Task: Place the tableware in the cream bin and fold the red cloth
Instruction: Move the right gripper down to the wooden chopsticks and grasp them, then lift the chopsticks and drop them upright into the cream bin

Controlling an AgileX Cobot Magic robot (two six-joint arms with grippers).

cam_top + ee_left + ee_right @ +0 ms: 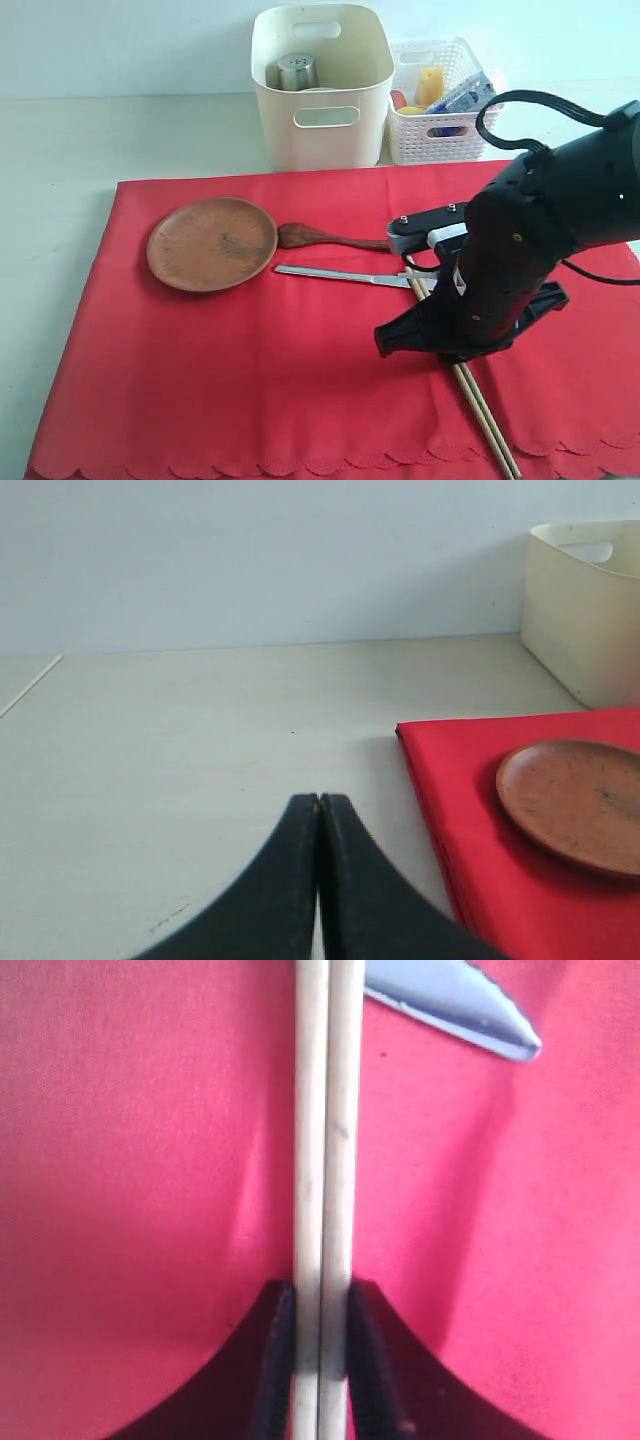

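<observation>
The right gripper (320, 1355) is clenched on the two long pale wooden chopsticks (322, 1110), one dark ribbed finger on each side, so the pair sits tight together between them. The sticks lie on the large bright red cloth (250, 380), and no lift is visible; the pointed tip of the flat metal knife (335, 273) is just beside them. I judge the step in hand to be shifting the chopsticks and setting them back down on the cloth beside the knife, not taking them to the tall cream plastic bin (322, 120), which stands beyond the cloth's far edge with the steel cup (297, 72) already inside.

To do it well, rise straight up first, so the fingers do not drag the fabric or nudge the knife; hold the clamp firm, since smooth round sticks can roll over one another and slip. A long free length runs out of the grip toward the near scalloped edge and may swing; a slow carry suits it. Over the cloth, lower the sticks flat before letting go, lest they roll apart or bounce; the small white lattice basket (440, 135) stands just beside the bin.

The left gripper (320, 810) is closed on nothing over the bare pale table (180, 760), near the round brown wooden plate (212, 243); it is well apart from that route. The dark wooden spoon (330, 238) lies just beside the plate.
</observation>
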